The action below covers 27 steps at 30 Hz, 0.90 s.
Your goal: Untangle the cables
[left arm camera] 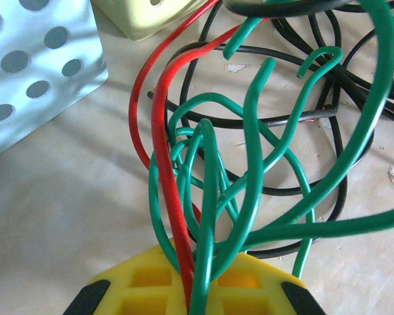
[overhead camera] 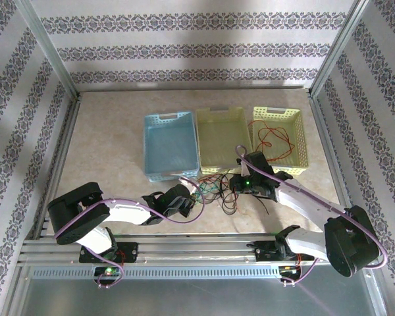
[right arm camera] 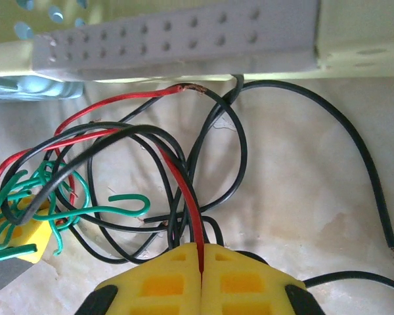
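Observation:
The cables lie tangled (overhead camera: 214, 187) on the table in front of the baskets, between my two grippers. My left gripper (overhead camera: 192, 197) (left arm camera: 197, 262) is shut on a bunch of green cable (left arm camera: 249, 164) loops together with a red cable (left arm camera: 163, 144). Black cable (left arm camera: 262, 121) loops lie on the table behind them. My right gripper (overhead camera: 240, 184) (right arm camera: 201, 252) is shut on a red cable (right arm camera: 187, 197), which rises out of black cable (right arm camera: 236, 138) loops. Green cable (right arm camera: 111, 197) lies to its left. More red cable (overhead camera: 276, 141) lies in the right-hand basket.
Three perforated baskets stand in a row behind the tangle: a blue basket (overhead camera: 147, 148) (left arm camera: 33, 72), a pale yellow basket (overhead camera: 220, 110) (left arm camera: 144, 16) and a lime basket (overhead camera: 301, 141). A basket wall (right arm camera: 184, 33) stands close ahead of the right gripper. Patterned walls enclose the table.

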Each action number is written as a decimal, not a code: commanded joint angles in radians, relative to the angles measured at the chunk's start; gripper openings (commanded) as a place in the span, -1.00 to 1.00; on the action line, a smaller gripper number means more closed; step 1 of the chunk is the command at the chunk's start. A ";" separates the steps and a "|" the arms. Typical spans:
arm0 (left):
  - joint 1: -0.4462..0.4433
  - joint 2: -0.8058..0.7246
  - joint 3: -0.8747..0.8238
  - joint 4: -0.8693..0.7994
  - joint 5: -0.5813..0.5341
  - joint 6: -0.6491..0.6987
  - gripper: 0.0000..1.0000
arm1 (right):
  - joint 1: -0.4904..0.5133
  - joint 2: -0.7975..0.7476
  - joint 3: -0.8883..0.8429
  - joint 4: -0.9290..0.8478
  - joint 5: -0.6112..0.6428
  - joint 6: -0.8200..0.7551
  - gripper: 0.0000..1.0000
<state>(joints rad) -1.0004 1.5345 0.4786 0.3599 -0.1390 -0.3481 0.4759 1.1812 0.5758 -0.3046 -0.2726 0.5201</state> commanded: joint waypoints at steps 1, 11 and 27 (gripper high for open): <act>-0.007 0.038 -0.012 -0.082 0.020 0.008 -1.00 | 0.018 -0.066 0.046 -0.008 0.066 0.003 -1.00; -0.007 0.035 -0.025 -0.081 -0.008 -0.016 -0.85 | 0.028 -0.345 0.213 -0.050 0.327 0.001 -1.00; -0.007 0.049 -0.034 -0.081 -0.021 -0.039 -0.55 | 0.027 -0.452 0.467 -0.050 0.602 -0.139 -1.00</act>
<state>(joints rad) -1.0004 1.5520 0.4744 0.3779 -0.1516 -0.3717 0.5125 0.7490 0.9852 -0.4015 0.2176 0.4377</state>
